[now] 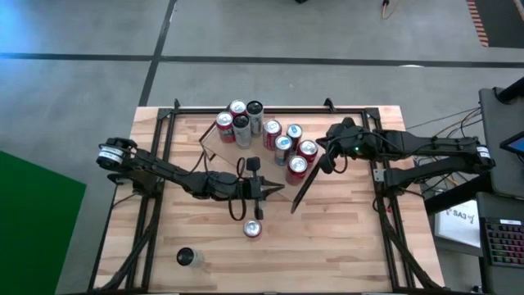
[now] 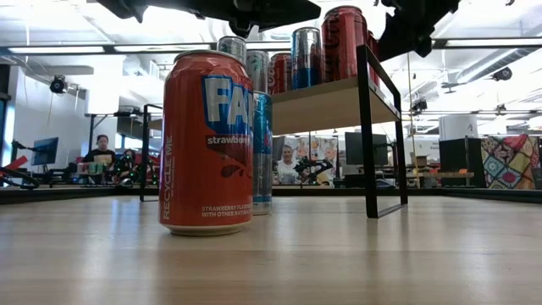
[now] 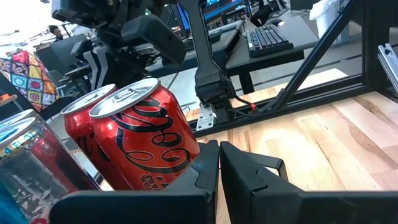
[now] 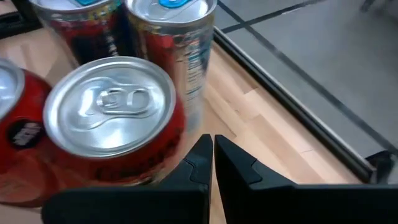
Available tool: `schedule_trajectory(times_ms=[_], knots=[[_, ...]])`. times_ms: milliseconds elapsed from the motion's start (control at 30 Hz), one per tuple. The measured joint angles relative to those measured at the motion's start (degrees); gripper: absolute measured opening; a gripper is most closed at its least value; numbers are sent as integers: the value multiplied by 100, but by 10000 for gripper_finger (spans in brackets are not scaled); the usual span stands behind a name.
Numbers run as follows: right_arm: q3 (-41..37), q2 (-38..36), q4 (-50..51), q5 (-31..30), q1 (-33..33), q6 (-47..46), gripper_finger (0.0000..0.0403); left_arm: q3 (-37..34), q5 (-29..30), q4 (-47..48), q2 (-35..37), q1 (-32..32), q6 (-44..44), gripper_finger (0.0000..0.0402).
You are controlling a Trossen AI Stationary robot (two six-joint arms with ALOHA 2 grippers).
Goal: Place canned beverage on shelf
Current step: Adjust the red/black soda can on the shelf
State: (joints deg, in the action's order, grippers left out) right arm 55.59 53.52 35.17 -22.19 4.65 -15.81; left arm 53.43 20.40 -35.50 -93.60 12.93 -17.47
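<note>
The left gripper is holding its fingers pressed together on nothing, and the strawberry soda can is standing upright on the desk just toward the front edge from them. The right gripper, likewise closed and empty, is hanging by the shelf and its standing cans, making the left arm the nearer one.

Bright, even overhead light fills the room; ceiling panels glare white in the low view. Beyond the right gripper, the nearest can's lid shines, softly blurred. Ahead of the left gripper, a red can carries sharp highlights.
</note>
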Motion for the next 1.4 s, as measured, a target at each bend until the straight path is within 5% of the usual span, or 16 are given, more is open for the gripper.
schedule_trajectory(times_ms=[233,733,1400], knots=[[0,-5,-76,93,364,522,9,0,0,1,0,0,-28,0],[0,58,-783,1945,852,1337,9,0,0,14,0,0,-153,0],[4,375,-913,2506,836,1243,9,0,7,10,7,-2,-282,0]])
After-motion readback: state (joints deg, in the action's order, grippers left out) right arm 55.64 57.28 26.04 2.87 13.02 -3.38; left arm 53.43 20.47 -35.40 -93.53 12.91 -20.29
